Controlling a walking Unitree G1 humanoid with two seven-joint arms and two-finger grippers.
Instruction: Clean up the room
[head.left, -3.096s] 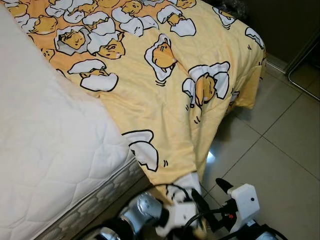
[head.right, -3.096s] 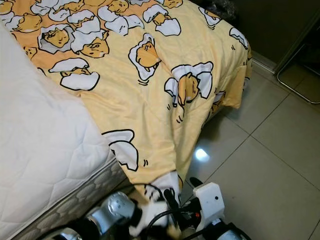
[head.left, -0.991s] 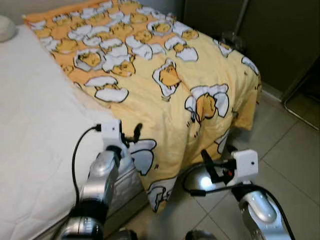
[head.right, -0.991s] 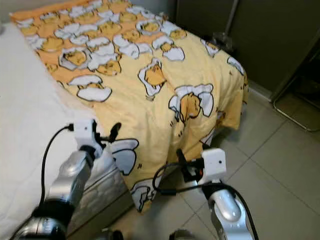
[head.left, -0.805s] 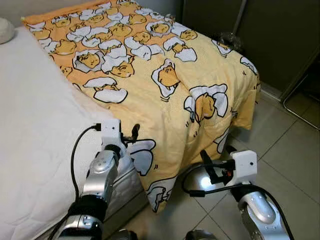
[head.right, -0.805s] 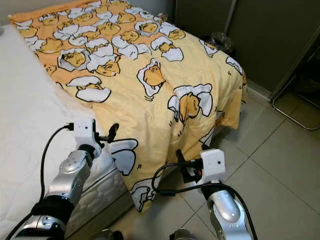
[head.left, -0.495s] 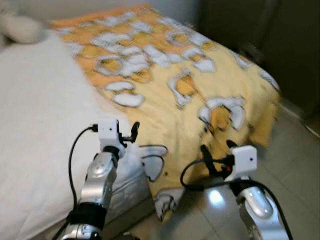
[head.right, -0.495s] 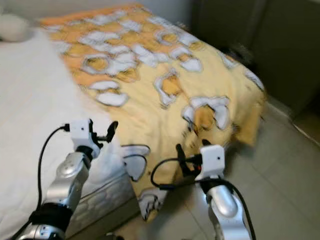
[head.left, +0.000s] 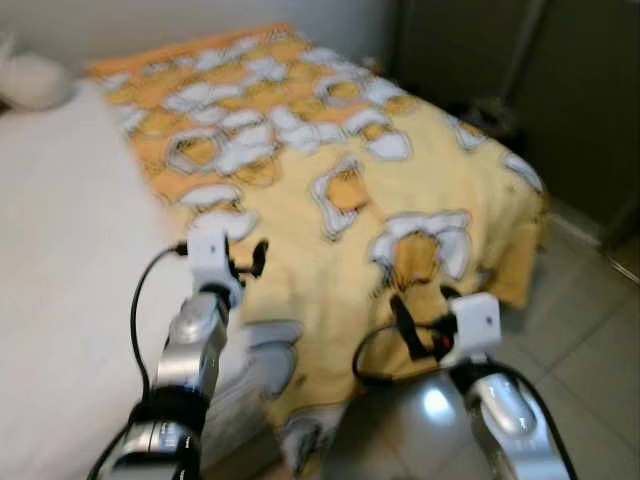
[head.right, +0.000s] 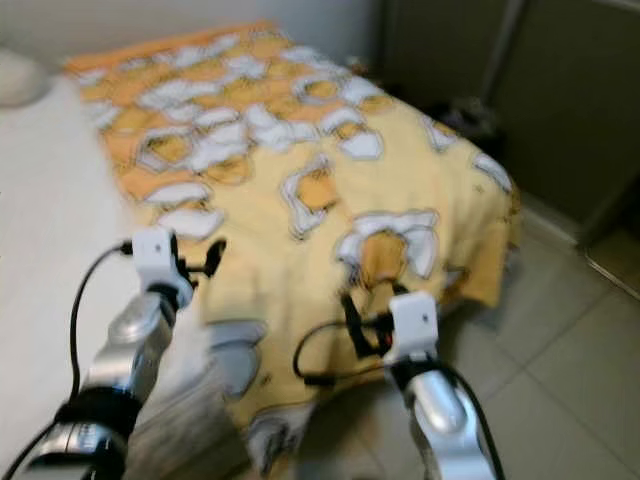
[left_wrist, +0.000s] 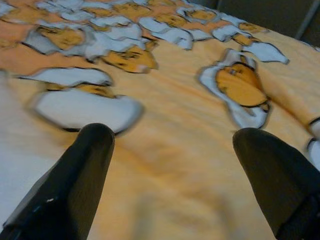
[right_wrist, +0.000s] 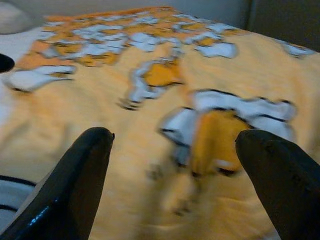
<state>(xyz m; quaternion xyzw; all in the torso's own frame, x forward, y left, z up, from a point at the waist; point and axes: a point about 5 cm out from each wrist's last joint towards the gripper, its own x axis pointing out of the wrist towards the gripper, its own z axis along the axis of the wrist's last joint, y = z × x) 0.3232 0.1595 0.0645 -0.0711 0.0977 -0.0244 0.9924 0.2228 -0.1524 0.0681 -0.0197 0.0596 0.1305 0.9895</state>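
Left eye view: both arms have risen over the yellow blanket (head.left: 330, 180); left gripper (left_wrist: 172, 165) and right gripper (right_wrist: 175, 165) gape empty, the corner let go.

Tiled floor (head.left: 590, 330); dark wardrobe (head.left: 560, 90)

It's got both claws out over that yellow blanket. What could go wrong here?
The picture is blurred, so the robot seems to be moving; a grab could miss the blanket. The blanket's corner hangs toward the floor near the robot, so it might catch there. Both the left gripper and right gripper are open, holding nothing.
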